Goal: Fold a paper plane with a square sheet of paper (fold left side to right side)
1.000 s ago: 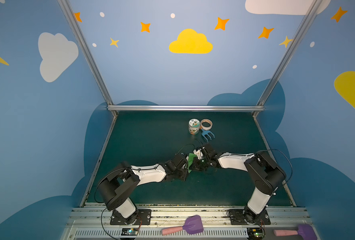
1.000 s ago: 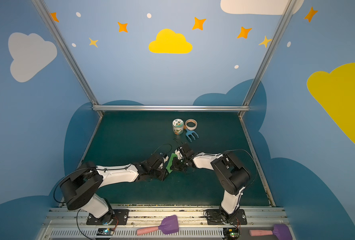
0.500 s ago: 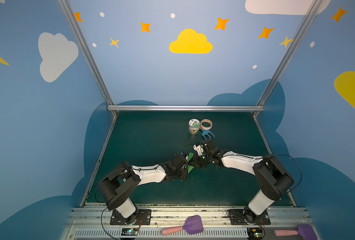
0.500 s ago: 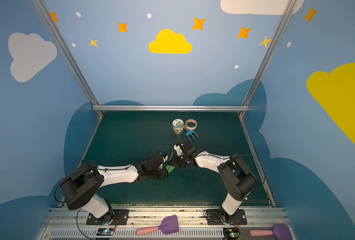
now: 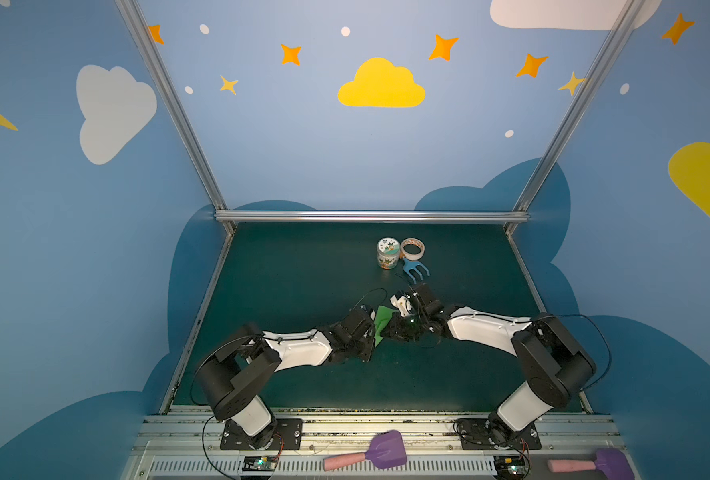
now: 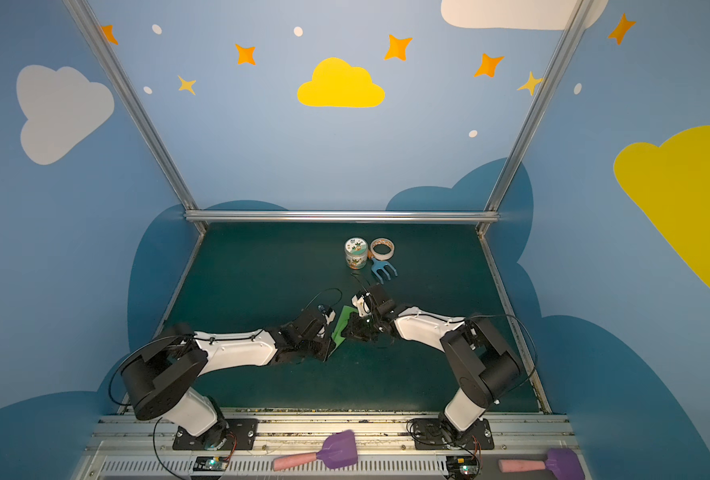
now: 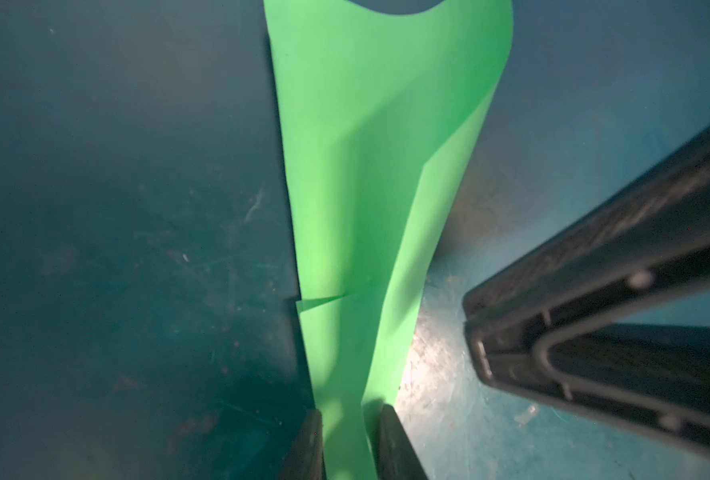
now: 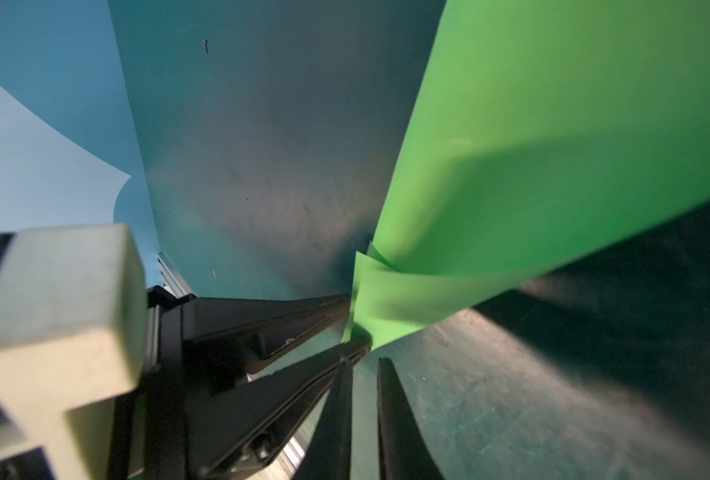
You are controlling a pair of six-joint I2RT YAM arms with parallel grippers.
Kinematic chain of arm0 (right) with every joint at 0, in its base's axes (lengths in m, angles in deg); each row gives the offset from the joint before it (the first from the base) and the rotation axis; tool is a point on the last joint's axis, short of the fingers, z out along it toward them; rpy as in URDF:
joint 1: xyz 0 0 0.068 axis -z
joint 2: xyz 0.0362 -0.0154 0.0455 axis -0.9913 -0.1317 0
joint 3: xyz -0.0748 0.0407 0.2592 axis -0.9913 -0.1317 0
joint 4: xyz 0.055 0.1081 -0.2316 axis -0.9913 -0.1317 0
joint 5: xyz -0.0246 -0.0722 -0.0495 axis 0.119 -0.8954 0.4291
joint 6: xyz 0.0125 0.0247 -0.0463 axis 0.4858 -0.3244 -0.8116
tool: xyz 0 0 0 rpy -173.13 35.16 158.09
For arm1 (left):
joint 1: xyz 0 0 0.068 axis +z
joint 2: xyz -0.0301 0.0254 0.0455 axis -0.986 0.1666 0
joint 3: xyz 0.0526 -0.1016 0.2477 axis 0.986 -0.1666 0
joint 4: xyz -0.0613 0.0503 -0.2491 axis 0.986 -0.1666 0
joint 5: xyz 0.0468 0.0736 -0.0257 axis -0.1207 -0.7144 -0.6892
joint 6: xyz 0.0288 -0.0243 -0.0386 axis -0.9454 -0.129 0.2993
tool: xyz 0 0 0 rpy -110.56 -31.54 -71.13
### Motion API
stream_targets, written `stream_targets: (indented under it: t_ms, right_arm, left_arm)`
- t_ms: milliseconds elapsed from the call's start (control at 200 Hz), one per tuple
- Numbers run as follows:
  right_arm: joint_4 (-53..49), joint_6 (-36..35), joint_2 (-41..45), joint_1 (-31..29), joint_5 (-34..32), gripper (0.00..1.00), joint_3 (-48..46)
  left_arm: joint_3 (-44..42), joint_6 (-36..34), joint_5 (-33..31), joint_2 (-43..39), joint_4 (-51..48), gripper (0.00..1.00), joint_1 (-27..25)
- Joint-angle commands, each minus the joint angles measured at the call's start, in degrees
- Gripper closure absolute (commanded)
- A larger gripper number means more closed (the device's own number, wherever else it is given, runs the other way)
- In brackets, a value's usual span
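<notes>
While the left gripper (image 7: 351, 436) clamps one narrow end of the thin bright green sheet of paper (image 7: 366, 166), the sheet runs away from its fingertips as a long curled strip, one flap layered over another. In both top views the paper (image 5: 382, 322) sits mid-way across the dark green table mat (image 5: 303, 270), squeezed between the two wrists. Over to the right gripper (image 8: 366, 395): its jaws are drawn almost together with only a thin slit of mat between them. It holds nothing, just beside the pinched corner (close quarters here).

Toward the back stands a small round printed jar (image 5: 388, 252), upright with its lid on, so its contents are hidden. Just beside it lies a beige roll of tape (image 5: 412, 248), with a blue plastic toy rake (image 5: 415, 268) in front. On the front rail rest a purple scoop with a pink handle (image 5: 370, 456) and its twin (image 5: 590, 464).
</notes>
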Motion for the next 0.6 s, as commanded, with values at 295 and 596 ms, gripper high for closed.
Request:
stream_targets:
  t_ms: [295, 596]
  right_arm:
    - [0.64, -0.79, -4.47, -1.48, 0.07, 0.98, 2.85]
    - [0.35, -0.87, -6.88, -2.62, -0.15, 1.0, 4.91]
  left_arm:
    - [-2.24, 0.08, 0.37, 2.61, -4.0, 0.78, -0.03]
    - [-2.28, -0.06, 0.55, 2.52, -3.91, 0.78, -0.01]
